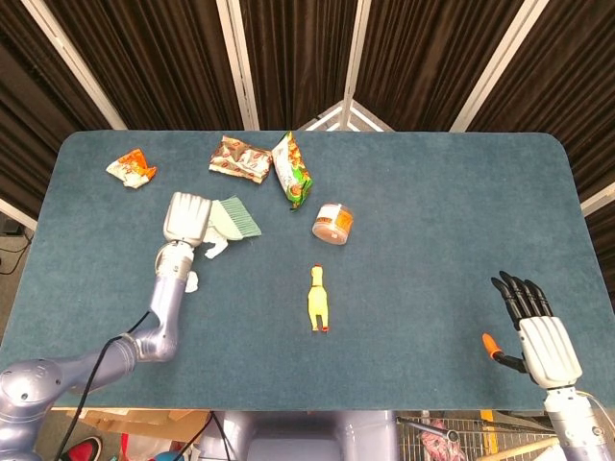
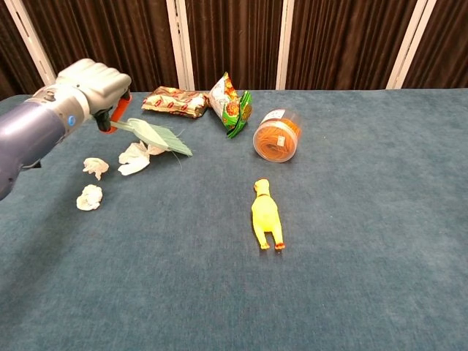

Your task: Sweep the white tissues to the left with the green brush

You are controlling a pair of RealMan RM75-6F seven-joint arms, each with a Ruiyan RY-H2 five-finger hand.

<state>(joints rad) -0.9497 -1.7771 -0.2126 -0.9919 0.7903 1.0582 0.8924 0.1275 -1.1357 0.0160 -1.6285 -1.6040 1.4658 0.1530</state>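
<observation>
My left hand point(image 1: 187, 219) point(image 2: 91, 91) grips the green brush point(image 1: 235, 218) point(image 2: 157, 137) by its handle. The bristles point right and hang just above the table, over the right side of the tissue cluster. Several crumpled white tissues lie at the left of the table: one large tissue point(image 2: 134, 157) point(image 1: 216, 248) right beneath the brush, a small tissue point(image 2: 93, 167) further left, and another tissue point(image 2: 89, 197) point(image 1: 190, 281) nearer the front. My right hand point(image 1: 533, 327) rests open at the table's front right corner, holding nothing.
Two snack packets point(image 1: 240, 157) point(image 1: 293, 171) lie at the back behind the brush. An orange jar point(image 1: 332, 223) lies on its side mid-table, with a yellow rubber chicken point(image 1: 318, 299) in front of it. An orange-white wrapper point(image 1: 132, 168) sits at the far back left.
</observation>
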